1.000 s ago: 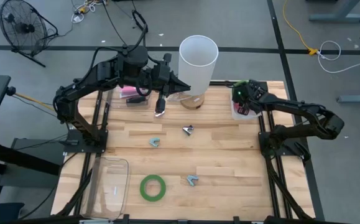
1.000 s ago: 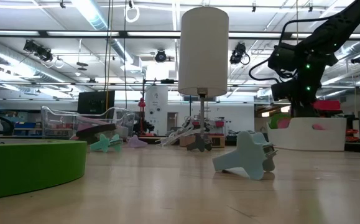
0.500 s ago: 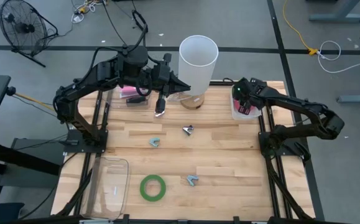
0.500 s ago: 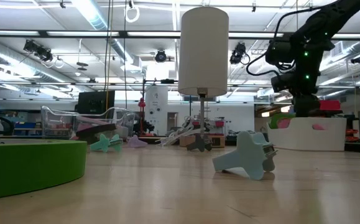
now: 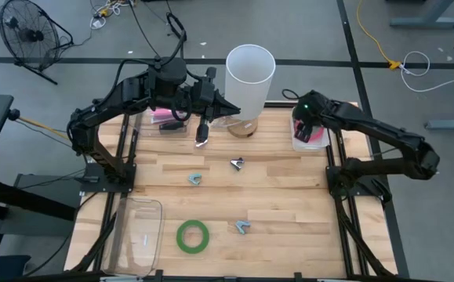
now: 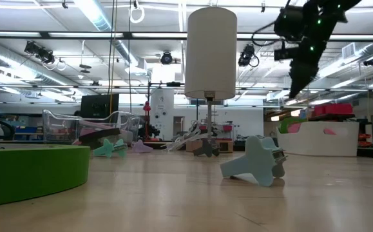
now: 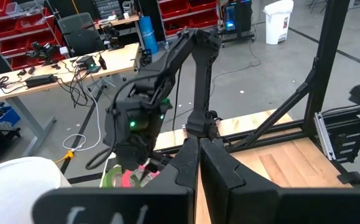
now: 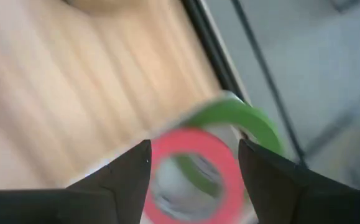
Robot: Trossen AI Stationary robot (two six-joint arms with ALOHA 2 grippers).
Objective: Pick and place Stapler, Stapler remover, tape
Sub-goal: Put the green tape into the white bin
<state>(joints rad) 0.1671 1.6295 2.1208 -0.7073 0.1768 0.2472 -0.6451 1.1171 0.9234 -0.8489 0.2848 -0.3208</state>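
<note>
Tape rings, you'll see, lie directly under your right gripper [image 8: 192, 163]: red tape [image 8: 195, 167] overlapping a green tape [image 8: 242, 121], fingers spread and empty. Your left gripper [image 7: 198, 158] is pressed together.

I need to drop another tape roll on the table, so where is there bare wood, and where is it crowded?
Bare wood: the near right part, right of the blue remover, and the strip between the green tape ring and the two removers mid-table. Crowded: the far edge, with the white cylinder, left gripper, and white bin under the right gripper.
</note>
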